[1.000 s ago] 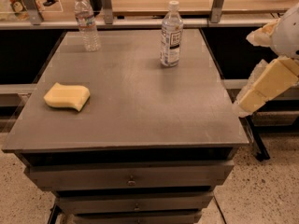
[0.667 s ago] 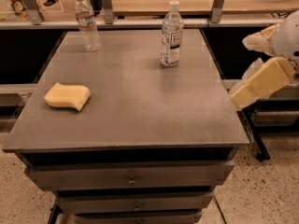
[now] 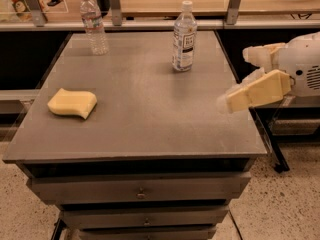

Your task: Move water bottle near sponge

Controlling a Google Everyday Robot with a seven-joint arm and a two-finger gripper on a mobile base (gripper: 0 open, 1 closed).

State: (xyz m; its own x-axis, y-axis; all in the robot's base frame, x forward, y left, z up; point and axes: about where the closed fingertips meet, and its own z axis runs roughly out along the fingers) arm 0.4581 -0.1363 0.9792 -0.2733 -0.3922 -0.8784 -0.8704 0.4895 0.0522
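The water bottle (image 3: 93,25), slim, clear and ribbed with a white cap, stands upright at the table's back left corner. The pale yellow sponge (image 3: 72,103) lies flat near the left edge, well in front of the bottle. My gripper (image 3: 236,78) hangs at the table's right edge, cream fingers pointing left and spread open, holding nothing. It is far from both the water bottle and the sponge.
A second bottle (image 3: 184,36) with a large white label stands at the back middle, nearest my gripper. The grey table (image 3: 150,124) has drawers below. A shelf rail with metal posts (image 3: 116,6) runs along the back.
My gripper has swung up and to the left, its lower finger now reaching over the table's right edge. The bottles and sponge have not moved.
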